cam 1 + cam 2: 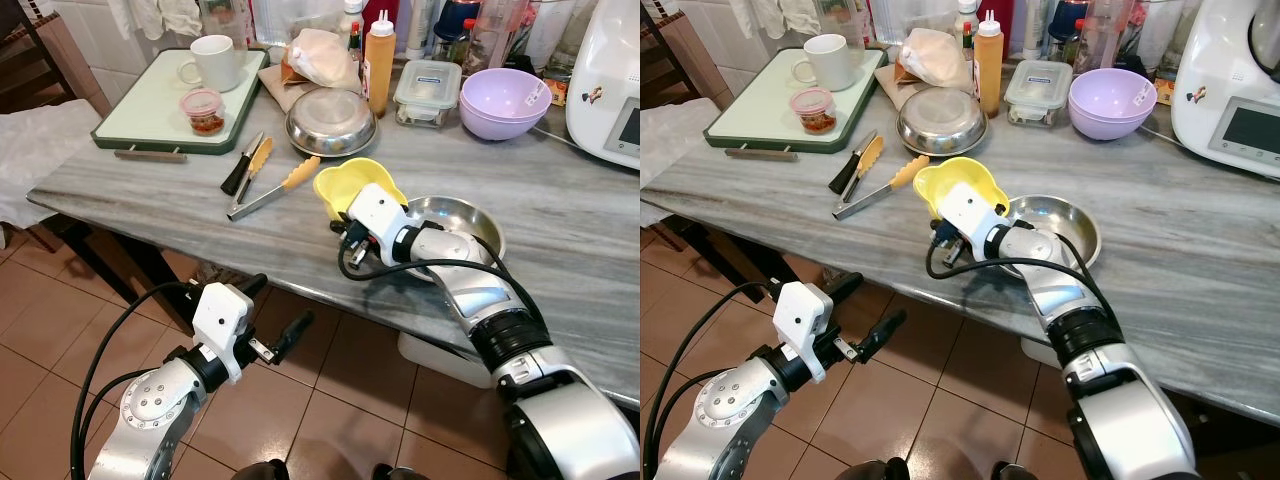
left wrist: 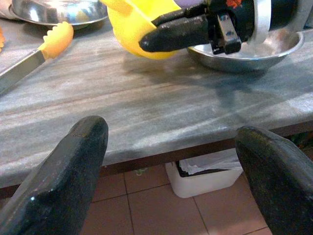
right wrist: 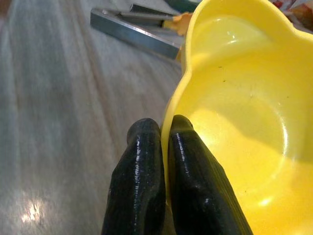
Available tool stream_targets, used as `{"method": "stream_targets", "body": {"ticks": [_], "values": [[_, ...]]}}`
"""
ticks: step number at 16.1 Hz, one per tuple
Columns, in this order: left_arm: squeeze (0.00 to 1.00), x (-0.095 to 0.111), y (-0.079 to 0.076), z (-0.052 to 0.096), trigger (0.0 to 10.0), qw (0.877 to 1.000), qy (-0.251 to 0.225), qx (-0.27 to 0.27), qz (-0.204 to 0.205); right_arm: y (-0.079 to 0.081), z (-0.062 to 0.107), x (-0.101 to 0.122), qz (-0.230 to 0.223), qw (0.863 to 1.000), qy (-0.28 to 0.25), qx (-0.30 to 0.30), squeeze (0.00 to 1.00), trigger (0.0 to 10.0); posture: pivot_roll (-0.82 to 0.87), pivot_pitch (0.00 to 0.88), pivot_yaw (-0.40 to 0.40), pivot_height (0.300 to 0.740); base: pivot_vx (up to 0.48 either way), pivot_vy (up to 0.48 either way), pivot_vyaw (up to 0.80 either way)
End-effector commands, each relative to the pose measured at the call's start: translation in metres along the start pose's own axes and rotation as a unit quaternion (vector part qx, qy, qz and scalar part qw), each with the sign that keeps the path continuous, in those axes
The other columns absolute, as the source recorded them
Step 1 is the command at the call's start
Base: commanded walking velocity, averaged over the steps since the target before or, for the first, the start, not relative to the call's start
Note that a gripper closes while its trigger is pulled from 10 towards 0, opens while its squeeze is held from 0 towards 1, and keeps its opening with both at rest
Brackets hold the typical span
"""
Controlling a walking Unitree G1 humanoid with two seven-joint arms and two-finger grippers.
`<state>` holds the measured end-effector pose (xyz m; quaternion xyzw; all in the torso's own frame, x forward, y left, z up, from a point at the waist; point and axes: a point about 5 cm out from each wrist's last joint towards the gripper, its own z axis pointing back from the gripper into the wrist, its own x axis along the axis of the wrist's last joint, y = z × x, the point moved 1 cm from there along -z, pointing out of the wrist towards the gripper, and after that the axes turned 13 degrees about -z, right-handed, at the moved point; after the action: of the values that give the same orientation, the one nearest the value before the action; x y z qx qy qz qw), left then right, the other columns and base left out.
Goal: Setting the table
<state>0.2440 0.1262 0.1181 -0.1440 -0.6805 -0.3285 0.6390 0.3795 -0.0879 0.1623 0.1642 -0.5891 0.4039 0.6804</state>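
Pinching the rim of the yellow bowl point(image 3: 234, 127), the right gripper point(image 3: 165, 161) has one finger inside the wall and one outside, clamped tight with only the thin plastic between them. The bowl sits tilted at the near side of the desk point(image 1: 180, 200), right at the gripper's tips; whether its base rests on the marble or is just off it I cannot tell.

Immediately behind the gripper, under the wrist — a shallow steel dish point(image 1: 470, 222), touching or nearly touching the forearm. Just beyond the bowl, on its far left side, lie the yellow-tipped tongs point(image 1: 268, 186), with a black-handled tool point(image 1: 241, 166) beside them. Further out: a second steel bowl point(image 1: 331, 122), a sauce bottle point(image 1: 379, 62), a lidded glass container point(image 1: 427, 92), a lilac bowl point(image 1: 503, 100), and a green tray point(image 1: 150, 105) carrying a white mug point(image 1: 214, 62) and a small red-lidded pot point(image 1: 204, 110).

Left gripper point(image 1: 270, 325) hangs just off the desk edge over the tiled floor point(image 1: 330, 400), fingers spread, holding nothing.

Risks, as judged:
- Single-edge grip on a smooth rim — bowl could pivot or slip if swung quickly.
- Forearm may drag the steel dish toward the desk edge when the arm withdraws.
- Moving the bowl forward could nudge the tongs.
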Motion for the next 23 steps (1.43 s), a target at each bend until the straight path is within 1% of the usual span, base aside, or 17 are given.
{"method": "stream_targets", "body": {"ticks": [1,3,4,5,6,7,8,9,13,15,17,19,21,23], "values": [[0.0,0.001,-0.001,0.001,10.0,1.0,0.004,-0.008,-0.001,-0.004,0.001,0.0,0.015,1.0,0.006,0.001,0.0,10.0,0.06,0.172,0.058,0.74,0.0,0.0,0.0],[0.0,0.002,-0.001,0.0,10.0,1.0,0.003,-0.009,0.0,-0.007,0.002,-0.001,0.02,1.0,0.009,-0.001,0.0,10.0,0.06,0.172,0.058,0.74,0.0,0.0,0.0],[0.0,0.003,-0.001,0.0,10.0,1.0,0.003,-0.01,0.0,-0.011,0.003,-0.001,0.033,0.999,0.014,-0.005,0.46,10.0,0.06,0.171,0.059,0.74,0.0,0.0,0.0],[0.0,0.004,-0.002,-0.001,10.0,1.0,0.002,-0.01,0.0,-0.014,0.004,0.0,0.036,0.999,0.014,-0.013,0.53,10.0,0.06,0.171,0.059,0.74,0.0,0.0,0.0],[0.0,0.005,-0.002,-0.002,10.0,1.0,0.001,-0.01,0.001,-0.015,0.004,0.002,0.038,0.999,0.009,-0.012,0.82,10.0,0.05,0.17,0.059,0.74,0.0,0.0,0.0],[0.0,0.005,-0.002,-0.002,10.0,1.0,0.001,-0.01,0.002,-0.016,0.004,0.002,0.036,0.999,0.008,-0.015,0.88,10.0,0.05,0.17,0.059,0.74,0.0,0.0,0.0],[0.0,0.005,-0.002,-0.003,10.0,1.0,0.002,-0.009,0.003,-0.017,0.005,0.001,0.046,0.999,0.011,-0.017,1.0,10.0,0.06,0.168,0.058,0.74,0.0,0.0,0.0],[0.0,0.005,-0.002,-0.003,10.0,1.0,0.003,-0.01,0.004,-0.019,0.005,0.001,0.044,0.999,0.01,-0.02,1.0,10.0,0.06,0.166,0.058,0.74,0.0,0.0,0.0],[0.0,0.003,-0.001,-0.004,10.0,1.0,0.008,-0.009,0.003,-0.024,0.007,0.006,0.065,0.997,-0.002,-0.034,1.0,10.0,0.06,0.16,0.061,0.74,0.0,0.0,0.0],[0.0,0.002,-0.001,-0.005,10.0,1.0,0.009,-0.009,0.004,-0.029,0.01,0.013,0.085,0.995,-0.019,-0.052,1.0,10.0,0.05,0.157,0.059,0.74,0.0,0.0,0.0],[0.0,0.001,-0.001,-0.006,10.0,1.0,0.009,-0.008,0.003,-0.034,0.014,0.026,0.102,0.991,-0.05,-0.067,1.0,10.0,0.05,0.151,0.058,0.74,0.0,0.0,0.0],[0.0,0.0,0.0,-0.008,10.0,1.0,0.006,-0.009,0.003,-0.036,0.018,0.037,0.122,0.986,-0.076,-0.08,1.0,10.0,0.04,0.145,0.058,0.74,0.0,0.0,0.0],[0.0,-0.001,0.0,-0.01,10.0,1.0,0.005,-0.01,0.004,-0.034,0.021,0.045,0.124,0.983,-0.102,-0.088,1.0,10.0,0.02,0.14,0.06,0.74,0.0,0.0,0.0],[0.0,-0.001,0.0,-0.013,10.0,1.0,0.003,-0.012,0.004,-0.035,0.03,0.054,0.118,0.976,-0.137,-0.12,1.0,10.0,0.02,0.141,0.058,0.74,0.0,0.0,0.0]]}}
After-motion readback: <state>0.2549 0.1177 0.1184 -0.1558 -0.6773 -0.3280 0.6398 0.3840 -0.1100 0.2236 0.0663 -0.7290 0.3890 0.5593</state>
